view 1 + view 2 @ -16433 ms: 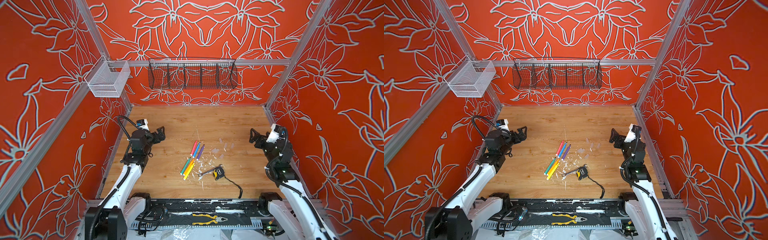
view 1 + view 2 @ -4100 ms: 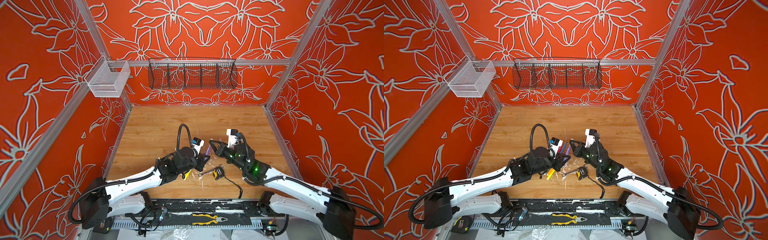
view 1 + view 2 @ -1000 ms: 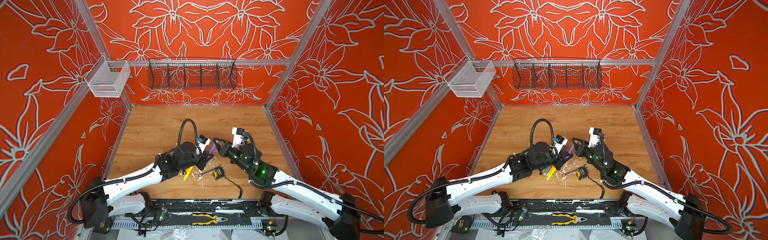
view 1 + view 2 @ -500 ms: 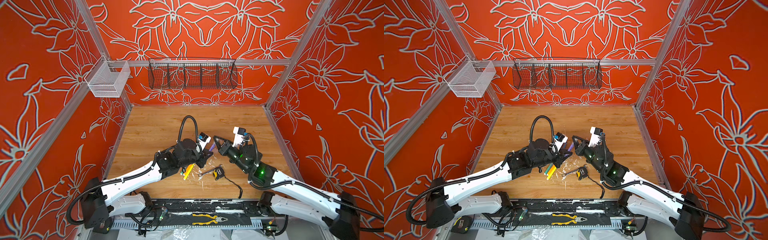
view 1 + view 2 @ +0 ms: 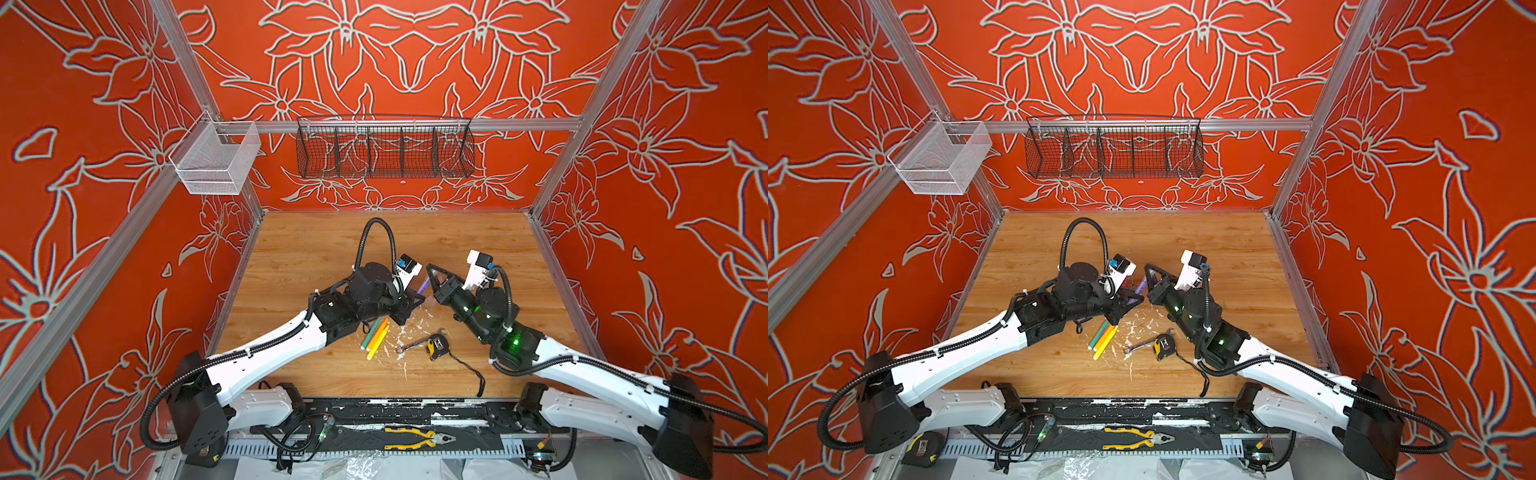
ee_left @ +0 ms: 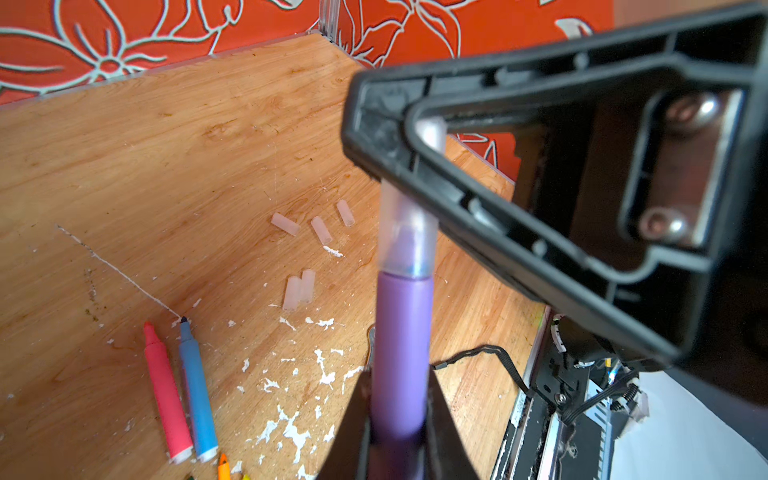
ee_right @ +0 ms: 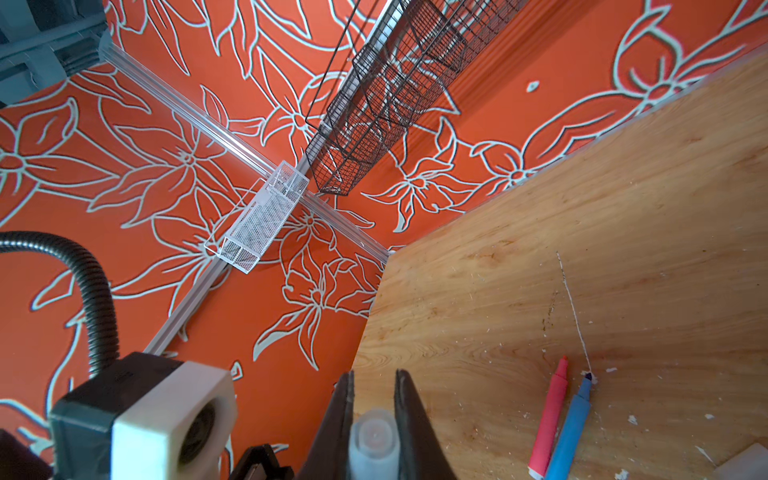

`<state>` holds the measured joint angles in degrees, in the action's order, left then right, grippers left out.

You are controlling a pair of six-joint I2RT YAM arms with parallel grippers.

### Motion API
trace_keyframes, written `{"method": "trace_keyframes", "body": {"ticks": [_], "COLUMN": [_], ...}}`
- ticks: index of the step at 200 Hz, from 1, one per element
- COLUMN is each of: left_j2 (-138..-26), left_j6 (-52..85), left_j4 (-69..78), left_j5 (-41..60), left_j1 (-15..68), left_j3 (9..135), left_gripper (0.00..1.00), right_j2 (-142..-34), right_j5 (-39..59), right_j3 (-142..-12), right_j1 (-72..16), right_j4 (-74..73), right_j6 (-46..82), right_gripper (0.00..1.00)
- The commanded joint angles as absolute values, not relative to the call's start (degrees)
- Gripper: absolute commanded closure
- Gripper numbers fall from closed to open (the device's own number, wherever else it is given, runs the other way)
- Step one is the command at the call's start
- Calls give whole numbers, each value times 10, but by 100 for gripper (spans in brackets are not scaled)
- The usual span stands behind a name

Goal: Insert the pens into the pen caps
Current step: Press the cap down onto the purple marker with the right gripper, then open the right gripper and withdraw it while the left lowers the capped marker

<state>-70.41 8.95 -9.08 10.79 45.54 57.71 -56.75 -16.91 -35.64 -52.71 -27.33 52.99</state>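
The light wooden tabletop (image 5: 316, 249) is carrying pink, blue, green, orange and yellow felt-tip pens (image 6: 198, 395), five translucent plastic caps (image 6: 292, 293), a slim silver wrench (image 5: 413, 345) and a yellow-black tape measure (image 5: 436, 345).

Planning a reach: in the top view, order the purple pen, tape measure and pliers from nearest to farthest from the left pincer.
1. Purple pen, gripped in the left pincer.
2. Tape measure, on the table, to its front right.
3. Pliers, on the front ledge.
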Motion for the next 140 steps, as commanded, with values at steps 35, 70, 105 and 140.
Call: {"method": "trace_keyframes", "body": {"ticks": [35, 70, 105, 140], "left_j2": [-698, -708, -701, -668], "left_j6": [122, 108, 107, 82], "left_j4": [145, 154, 157, 147], "left_j5": [-41, -47, -43, -31], "left_j1": [373, 362, 357, 357], "left_j3": [657, 678, 663, 579], "left_gripper": [100, 100, 100, 100], "right_j2": [-589, -612, -613, -567], "right_j5": [-17, -11, -28, -94], "right_j3": [-341, -350, -351, -373], "right_j1": [-608, -619, -620, -610], "right_j4": [-200, -209, -202, -107], "right_j6": [556, 558, 553, 504], "right_gripper": [100, 100, 100, 79]}}
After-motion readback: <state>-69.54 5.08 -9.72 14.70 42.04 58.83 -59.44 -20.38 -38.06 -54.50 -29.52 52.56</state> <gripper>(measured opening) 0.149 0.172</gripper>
